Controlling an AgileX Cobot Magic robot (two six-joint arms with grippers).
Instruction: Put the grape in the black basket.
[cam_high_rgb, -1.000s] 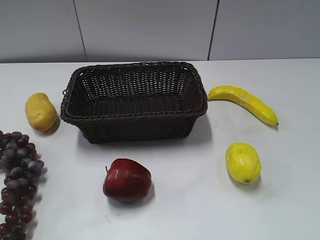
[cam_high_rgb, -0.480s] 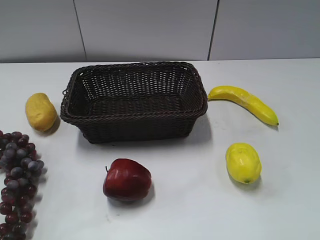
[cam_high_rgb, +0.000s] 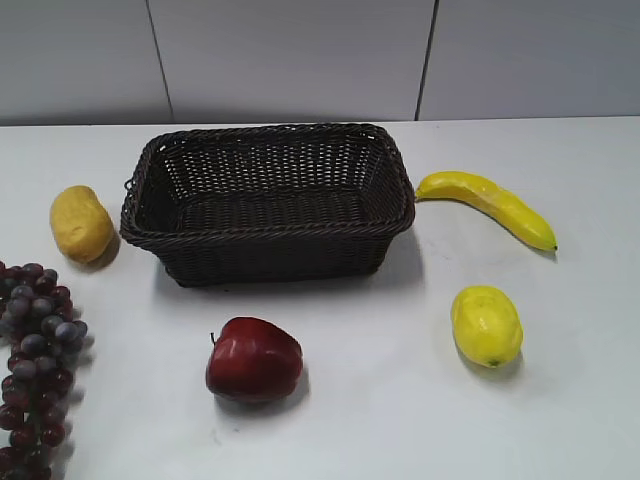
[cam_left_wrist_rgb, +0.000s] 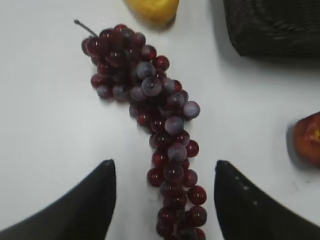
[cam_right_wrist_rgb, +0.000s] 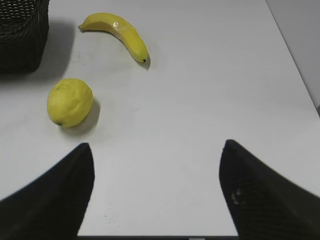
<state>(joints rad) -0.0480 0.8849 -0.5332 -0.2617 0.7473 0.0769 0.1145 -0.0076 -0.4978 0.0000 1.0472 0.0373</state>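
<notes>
No visible change across the last second in the exterior view: every object sits where it was and no arm enters that frame. So the pick hasn't started.

Grape bunch lies flat on the white worktop at the left edge of the exterior view, partly cut off by the frame, well apart from the black basket. Basket is empty and sits centre-rear.

Left tool is spread wide. In the left wrist view its two dark fingers straddle the lower end of the bunch with clear worktop on both sides, nothing touching. The bunch runs diagonally, stem at the upper left, narrow tail between the fingers. Height above the grapes can't be read from this view.

Right tool is also spread wide and holds nothing, over bare worktop. Lemon and banana lie ahead of it, neither relevant.

Other clutter: red apple in front of the basket, a yellow fruit, type unclear, left of the basket.

My read: the left arm is lined up for a grasp and the task is at zero progress. Likely next step is descend and close. Gripping the thin tail risks a loose hold; the thicker mid-section looks safer. The carry path to the basket should clear the yellow fruit and the rim.
</notes>
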